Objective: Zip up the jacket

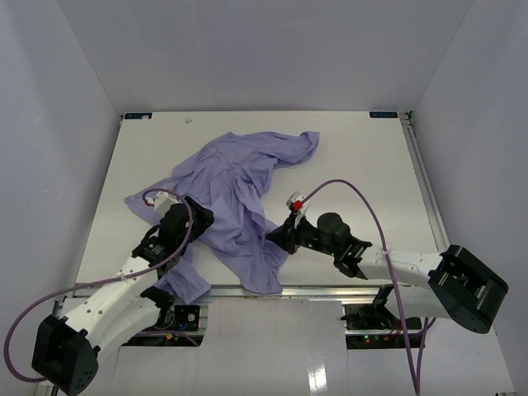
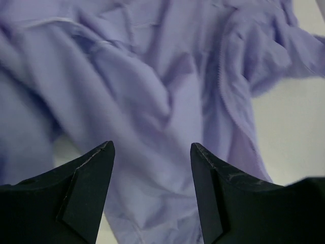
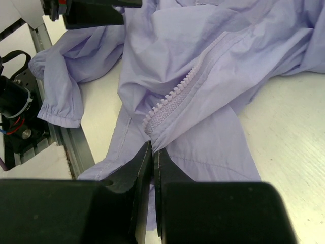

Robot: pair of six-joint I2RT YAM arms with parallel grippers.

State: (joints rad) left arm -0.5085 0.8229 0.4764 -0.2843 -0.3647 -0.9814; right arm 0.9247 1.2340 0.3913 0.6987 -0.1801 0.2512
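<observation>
The lavender jacket (image 1: pixel 235 206) lies crumpled across the middle and left of the white table, its hem at the near edge. My right gripper (image 1: pixel 276 237) is shut on the jacket's fabric at the lower end of the zipper track (image 3: pixel 172 96); its fingers (image 3: pixel 139 168) pinch a fold of cloth there. My left gripper (image 1: pixel 186 216) is open and empty, hovering over the jacket's left side. In the left wrist view the jacket (image 2: pixel 152 91) fills the frame between the spread fingers (image 2: pixel 94 178).
The table's near metal rail (image 1: pixel 330 289) runs under the jacket hem. A sleeve cuff (image 3: pixel 58 109) hangs near that edge. White walls enclose the table on three sides. A purple cable (image 1: pixel 363 202) loops over the right arm.
</observation>
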